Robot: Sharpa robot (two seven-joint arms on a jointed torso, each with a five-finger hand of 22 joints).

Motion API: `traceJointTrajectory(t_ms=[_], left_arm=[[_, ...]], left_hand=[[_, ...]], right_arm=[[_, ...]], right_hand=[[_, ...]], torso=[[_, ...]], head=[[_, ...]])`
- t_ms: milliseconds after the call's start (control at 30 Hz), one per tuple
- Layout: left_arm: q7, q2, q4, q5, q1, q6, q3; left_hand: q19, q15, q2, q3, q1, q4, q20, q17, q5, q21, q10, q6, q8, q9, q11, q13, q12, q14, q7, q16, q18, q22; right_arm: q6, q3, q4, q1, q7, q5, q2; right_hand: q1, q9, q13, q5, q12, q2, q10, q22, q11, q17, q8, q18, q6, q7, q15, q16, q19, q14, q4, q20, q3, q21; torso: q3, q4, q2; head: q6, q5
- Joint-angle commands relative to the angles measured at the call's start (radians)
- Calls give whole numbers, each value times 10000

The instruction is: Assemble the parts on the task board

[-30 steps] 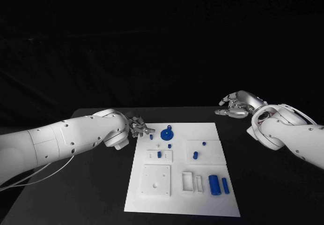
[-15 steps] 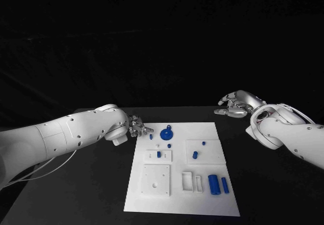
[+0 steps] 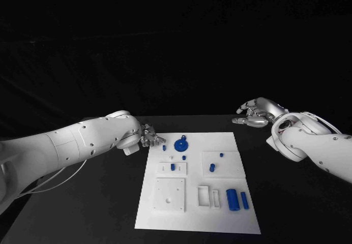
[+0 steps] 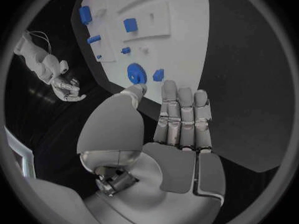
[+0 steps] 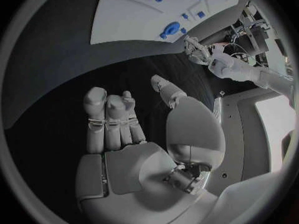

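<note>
The white task board [image 3: 165,213] lies in the middle of the black table. On its far part sit a round blue disc part [image 3: 182,147] and a small blue piece [image 3: 164,148]. Two blue cylinders [image 3: 232,199] lie side by side near its front right. My left hand [image 3: 151,138] hovers at the board's far left corner, fingers stretched out and holding nothing. The left wrist view shows its fingertips [image 4: 179,95] just short of the disc [image 4: 136,73]. My right hand [image 3: 255,115] hangs beyond the far right corner over bare table, fingers apart [image 5: 109,117] and empty.
More small blue parts [image 3: 211,167] stand in raised white blocks at mid-board. A square white plate with holes [image 3: 170,194] and two slotted frames [image 3: 204,195] sit nearer the front. Black table [image 3: 293,203] stretches on both sides of the board.
My left hand has dipped and turned slightly, staying by the board's far left corner. The right arm has not moved.
</note>
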Motion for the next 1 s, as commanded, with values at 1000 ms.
traceJointTrajectory(t_ms=[1000], left_arm=[[155, 675, -940, 299, -197, 995, -3]], left_hand=[[-72, -43, 476, -339, 12, -21, -838, 94, -153, -38, -20, 121, 468, 6, -93, 137, 95, -70, -141, 197, -100, 196]], right_arm=[[67, 4, 69, -3, 102, -4, 0]], right_hand=[[-18, -5, -23, 55, 72, 42, 15, 20, -27, -7, 34, 1379, -26, 68, -21, -39, 6, 73, 79, -49, 12, -41]], torso=[[-8, 7, 3]], head=[[-52, -98]])
